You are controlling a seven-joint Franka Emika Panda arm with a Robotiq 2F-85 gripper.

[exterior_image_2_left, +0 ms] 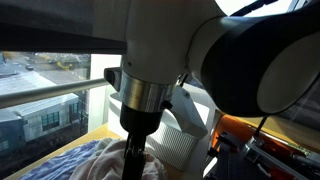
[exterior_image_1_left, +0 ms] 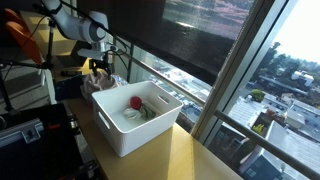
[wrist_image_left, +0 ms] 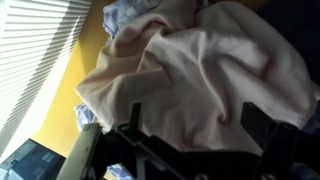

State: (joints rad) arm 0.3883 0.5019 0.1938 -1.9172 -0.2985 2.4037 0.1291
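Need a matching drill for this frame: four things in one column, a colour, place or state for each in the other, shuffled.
Things:
1. bin
2. red item
3. cloth
4. gripper

Matches:
A. open, above the cloth
B. pale pink, crumpled
C. white
D. inside the bin

Pairs: 1-C, 2-D, 3-B, 4-A
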